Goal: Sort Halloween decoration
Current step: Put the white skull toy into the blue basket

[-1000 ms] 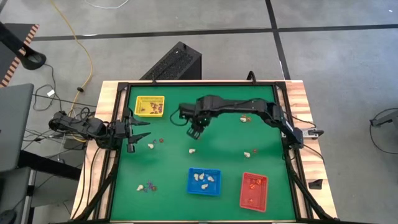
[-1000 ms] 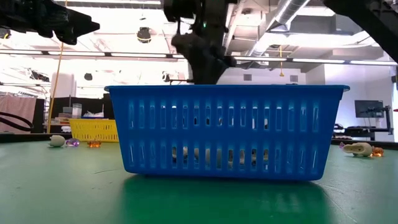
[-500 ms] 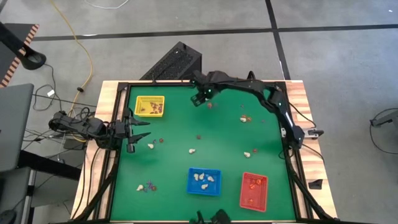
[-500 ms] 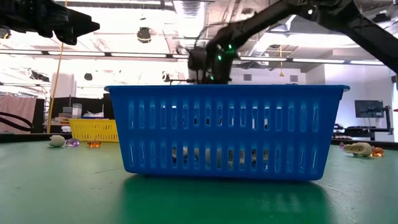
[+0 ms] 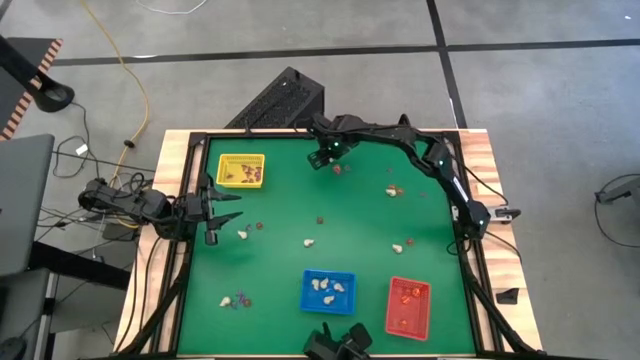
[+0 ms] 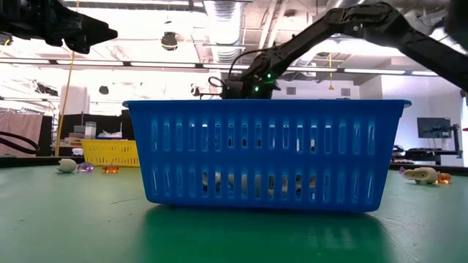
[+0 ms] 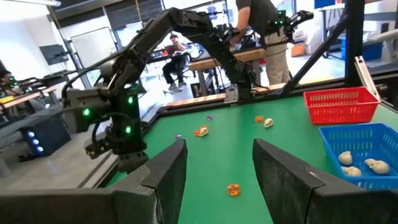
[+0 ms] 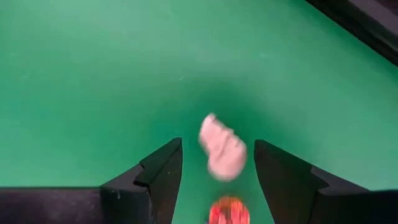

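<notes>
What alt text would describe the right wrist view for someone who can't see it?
The right gripper, fingers open, hangs above the green table, with a whitish trinket blurred between its dark fingers and an orange-red trinket beside it.

Blue tray (image 6: 267, 153) front, yellow tray (image 6: 110, 153) behind, trinkets (image 6: 67, 166) beside

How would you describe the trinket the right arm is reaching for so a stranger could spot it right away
Start at the yellow tray in the table's far left corner and follow the far edge rightward to the right gripper, jaws open. Just beyond it lies a whitish-cream trinket with an orange-red trinket beside it. It is the loose pale piece nearest that far edge; the other pale ones lie mid-table, near the front left corner or in the blue tray.
</notes>
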